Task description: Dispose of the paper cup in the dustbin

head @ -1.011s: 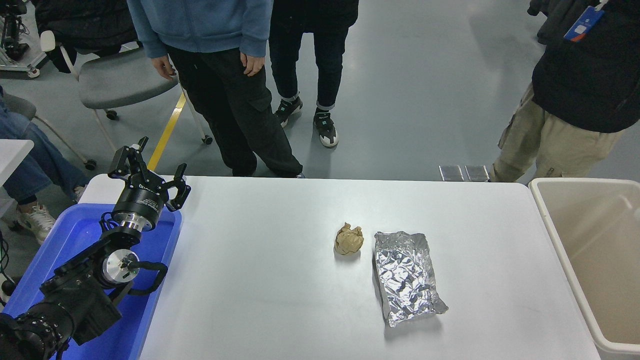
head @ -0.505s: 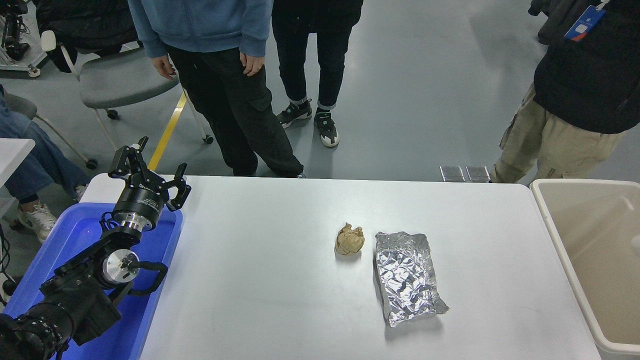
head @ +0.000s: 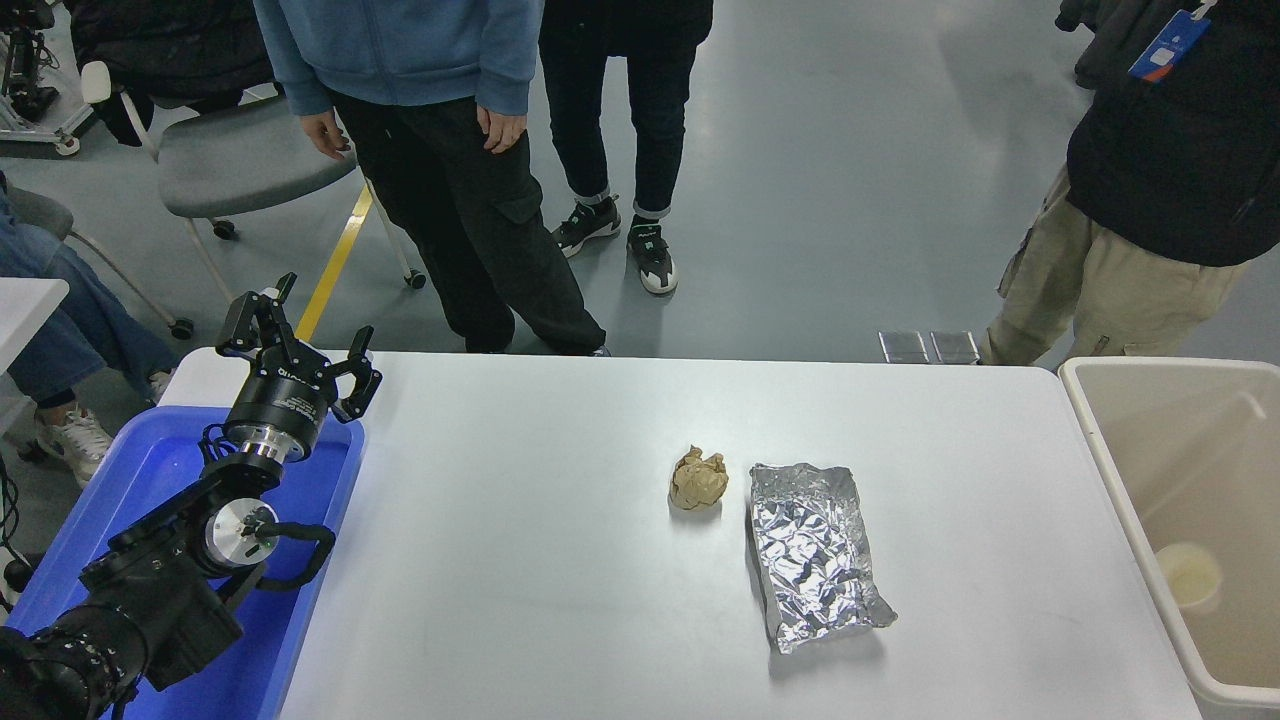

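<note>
The paper cup (head: 1190, 577), white with a cream inside, lies inside the beige dustbin (head: 1120, 480) at the table's right end, its mouth facing up toward the camera. My left gripper (head: 300, 335) is open and empty, parked over the far end of the blue tray at the lower left. My right arm and gripper are out of view.
A crumpled brown paper ball (head: 698, 478) and a crumpled sheet of foil (head: 812, 555) lie at the middle of the white table (head: 520, 560). A blue tray (head: 150, 470) sits at the left. People stand at the far side and the right.
The paper cup has come into view inside the dustbin, lower in the bin than the white blur at the right edge half a second ago. My left arm has not moved.
</note>
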You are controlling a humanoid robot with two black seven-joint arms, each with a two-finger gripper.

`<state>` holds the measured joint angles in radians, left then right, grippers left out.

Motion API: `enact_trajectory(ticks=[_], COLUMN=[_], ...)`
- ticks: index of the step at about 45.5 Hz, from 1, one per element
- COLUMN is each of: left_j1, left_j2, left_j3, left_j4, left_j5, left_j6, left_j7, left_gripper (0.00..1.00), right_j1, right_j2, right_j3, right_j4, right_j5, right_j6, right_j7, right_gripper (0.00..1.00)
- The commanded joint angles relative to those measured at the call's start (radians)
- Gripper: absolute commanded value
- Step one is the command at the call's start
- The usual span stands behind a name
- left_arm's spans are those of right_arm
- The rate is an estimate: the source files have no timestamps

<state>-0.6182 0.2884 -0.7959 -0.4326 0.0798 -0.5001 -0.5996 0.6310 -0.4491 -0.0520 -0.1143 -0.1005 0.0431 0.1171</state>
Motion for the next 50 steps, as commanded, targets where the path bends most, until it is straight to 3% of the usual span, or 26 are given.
enact_trajectory(ticks=[1, 21, 33, 42, 50], left_j1=[0.0, 0.0, 0.0, 0.0, 0.0], left_j2=[0.0, 0.0, 0.0, 0.0, 0.0], left_j3=[0.0, 0.0, 0.0, 0.001, 0.001], left_j4=[0.0, 0.0, 0.002, 0.0, 0.0], left_j5=[0.0, 0.0, 0.0, 0.0, 0.0], left_j6=[0.0, 0.0, 0.0, 0.0, 0.0], left_j7=[0.001, 0.001, 0.0, 0.0, 0.001], left_gripper=[1.0, 1.0, 1.0, 1.0, 1.0], right_j1=[0.021, 0.111, 0.168, 0.174, 0.168], right_j2=[-0.005, 0.001, -0.029, -0.031, -0.036], right_j3=[-0.002, 0.021, 0.207, 0.32, 0.52], right_j4=[-0.002, 0.001, 0.079, 0.163, 0.306], right_j5=[0.001, 0.01, 0.058, 0.059, 0.056], right_j6=[0.003, 0.03, 0.072, 0.072, 0.072], right_j7=[0.0, 0.003, 0.015, 0.139, 0.145], right_gripper=[0.99, 0.99, 0.99, 0.99, 0.99])
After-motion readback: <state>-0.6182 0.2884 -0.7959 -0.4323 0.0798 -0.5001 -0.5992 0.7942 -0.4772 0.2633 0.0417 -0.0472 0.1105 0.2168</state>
